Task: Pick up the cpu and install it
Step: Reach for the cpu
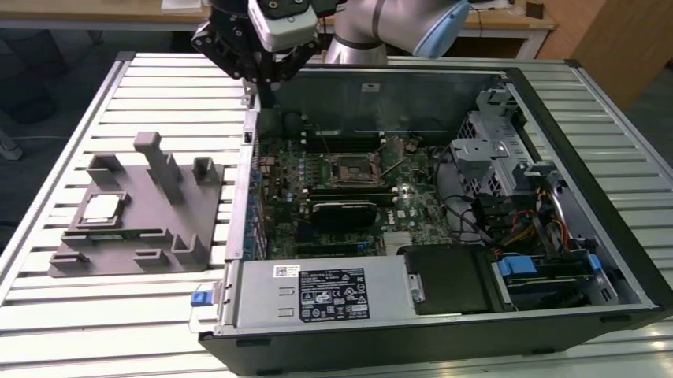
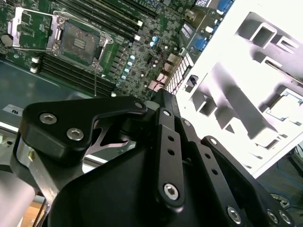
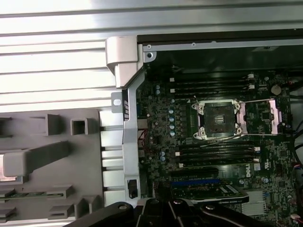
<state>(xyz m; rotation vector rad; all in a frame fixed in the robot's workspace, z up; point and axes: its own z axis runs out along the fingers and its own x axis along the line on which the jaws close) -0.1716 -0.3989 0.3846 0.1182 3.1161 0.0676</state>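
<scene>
Jaws look drawn together w/ nothing between them; gripper hangs at top of the exterior view, left of centre, over the far edge of the open PC case. The cpu lies flat in the grey tray at the exterior view's left, well apart from gripper. Mobo socket sits mid-frame, load plate flipped open.

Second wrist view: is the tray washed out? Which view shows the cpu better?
In the second wrist view the tray is blown out to white; in the exterior view it is evenly lit and the cpu shows plainly; in the first wrist view the table glares.
</scene>
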